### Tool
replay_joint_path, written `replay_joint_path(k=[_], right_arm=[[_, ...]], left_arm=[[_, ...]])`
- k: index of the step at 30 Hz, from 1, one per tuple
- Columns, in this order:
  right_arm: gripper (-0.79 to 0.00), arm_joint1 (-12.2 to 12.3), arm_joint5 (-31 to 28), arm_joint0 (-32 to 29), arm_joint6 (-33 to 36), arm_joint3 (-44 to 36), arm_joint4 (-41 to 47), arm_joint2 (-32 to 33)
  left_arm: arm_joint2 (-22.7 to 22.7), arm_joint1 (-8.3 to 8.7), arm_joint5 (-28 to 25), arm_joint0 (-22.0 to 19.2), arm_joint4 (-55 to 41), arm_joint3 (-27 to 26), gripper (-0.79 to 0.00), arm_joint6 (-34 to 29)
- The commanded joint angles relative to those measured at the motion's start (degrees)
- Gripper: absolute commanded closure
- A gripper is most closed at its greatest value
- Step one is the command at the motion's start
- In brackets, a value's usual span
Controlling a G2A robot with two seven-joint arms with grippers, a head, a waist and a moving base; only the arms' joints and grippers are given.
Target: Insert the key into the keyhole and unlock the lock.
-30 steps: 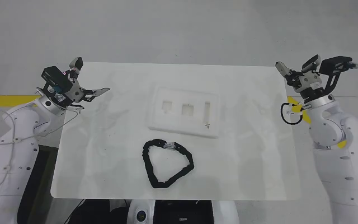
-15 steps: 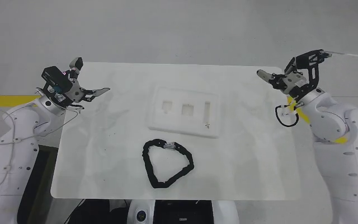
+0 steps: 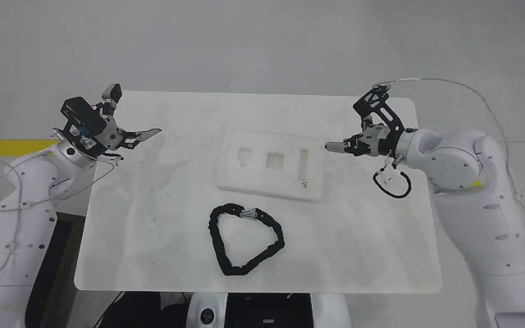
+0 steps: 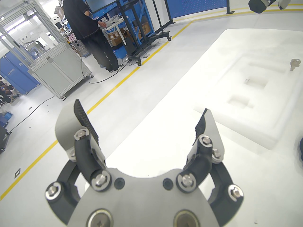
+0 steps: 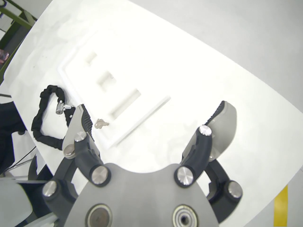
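Nearest, about midway along the near side of the white table (image 3: 148, 246), lies a black fabric-sleeved chain (image 3: 232, 261). It is closed into a rough loop flat on the surface. A short silver metal lock barrel (image 3: 246, 215) joins its ends on the far side of the loop, and the keyhole is too small to make out. Just beyond the loop sits a white rectangular foam tray (image 3: 246, 182) with three shallow recesses: two squarish ones and a long narrow slot toward its right end. A small silver metal key (image 3: 303, 182) lies flat on the tray's near right corner, just near of the slot. It is apart from the lock barrel and touched by neither arm. To the right of the tray, the right gripper (image 5: 152, 105) hangs over bare table and points left toward the tray's right edge. Its jaws are spread wide with nothing between them, and in the right wrist view the key sits just beside one ribbed pad but farther down on the tray. Farther off, at the table's far left corner, the left gripper (image 3: 135, 110) hovers over the edge facing right across the table. Its jaws are likewise wide apart and empty.
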Motion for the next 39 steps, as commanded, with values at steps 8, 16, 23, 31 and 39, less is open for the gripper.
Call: replay_joint_path(k=[8,16,23,31,39], right_arm=[[-0.785,-0.53,3.43,0.36,4.67,-1.61,4.74,-5.51],[-0.785,-0.64,3.79,0.17,5.28,-1.96,5.51,-6.70],[-0.785,-0.64,3.79,0.17,5.28,-1.96,5.51,-6.70],[-0.785,-0.60,5.60,0.15,7.12,-4.21,3.07,-7.99],[-0.785,-1.53,17.66,4.82,18.54,-8.82,0.39,-14.73]], left_arm=[[0.00,0.00,0.00,0.00,0.00,0.00,-0.785,0.00],[0.00,0.00,0.00,0.00,0.00,0.00,-0.785,0.00],[0.00,0.00,0.00,0.00,0.00,0.00,-0.785,0.00],[0.00,0.00,0.00,0.00,0.00,0.00,-0.785,0.00],[0.00,0.00,0.00,0.00,0.00,0.00,-0.785,0.00]])
